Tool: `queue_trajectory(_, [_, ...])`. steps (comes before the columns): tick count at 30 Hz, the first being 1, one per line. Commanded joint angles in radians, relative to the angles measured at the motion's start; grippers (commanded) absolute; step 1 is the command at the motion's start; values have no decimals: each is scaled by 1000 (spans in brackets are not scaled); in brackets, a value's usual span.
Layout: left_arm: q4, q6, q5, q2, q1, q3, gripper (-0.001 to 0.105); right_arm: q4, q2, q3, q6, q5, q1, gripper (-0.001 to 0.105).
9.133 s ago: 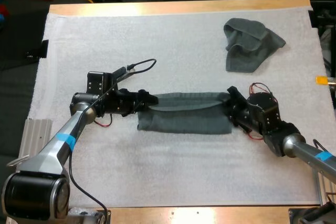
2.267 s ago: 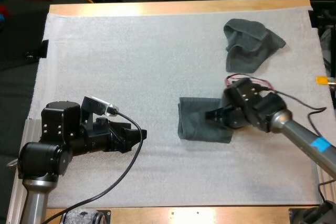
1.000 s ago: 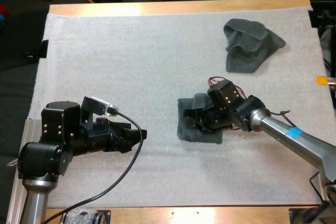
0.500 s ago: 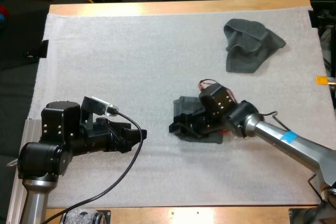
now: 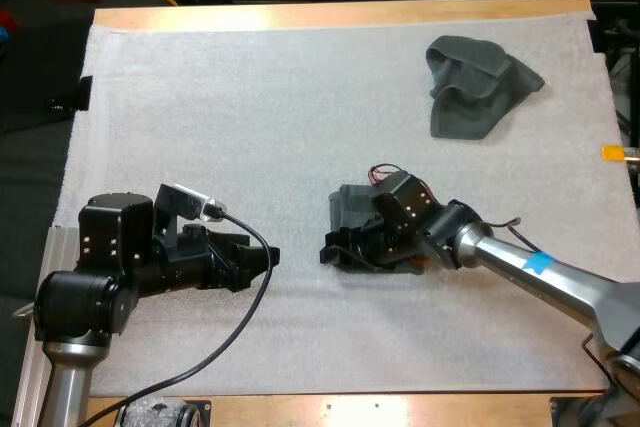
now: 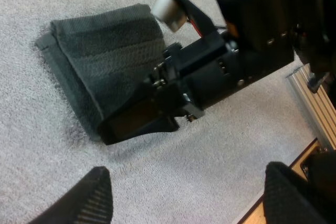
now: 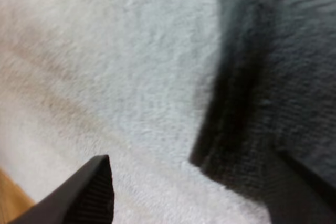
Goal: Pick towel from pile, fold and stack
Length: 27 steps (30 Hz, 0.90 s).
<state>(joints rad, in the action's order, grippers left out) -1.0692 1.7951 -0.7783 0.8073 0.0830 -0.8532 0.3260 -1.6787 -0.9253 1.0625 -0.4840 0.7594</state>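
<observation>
A robot lab bench: white mat (image 5: 300, 77) on a wooden table (image 5: 340, 13).

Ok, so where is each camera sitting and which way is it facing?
High view: behind both arms, facing forward and down over the mat; shows both arms, left gripper near, right gripper at the folded towel, crumpled towel far right.
Left wrist view: on the left arm, facing the right gripper and folded towel; own fingers apart.
Right wrist view: on the right arm, close over the folded towel's edge; own fingers apart.
Shared: all show the folded towel; high and left wrist views show the right gripper.
</observation>
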Motion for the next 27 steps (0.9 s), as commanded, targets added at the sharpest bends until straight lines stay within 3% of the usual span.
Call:
queue_trajectory(1, [-3, 3, -13, -2, -1, -5, 59, -4, 30, -2, 18, 1, 2, 61])
queue_trajectory(7, [-3, 3, -13, -2, -1, -5, 60, 37, 137, -2, 22, 110, 2, 61])
queue_trajectory(9, [-3, 3, -13, -2, -1, -5, 60, 84, 189, -2, 57, 181, 2, 61])
queue_trajectory(13, [-3, 3, -13, -2, -1, -5, 60, 172, 268, -2, 113, 224, 2, 61])
queue_trajectory(20, [-3, 3, -13, -2, -1, -5, 60, 348, 426, -2, 260, 315, 2, 82])
queue_trajectory(27, [-3, 3, -13, -2, -1, -5, 60, 444, 597, -2, 273, 350, 2, 83])
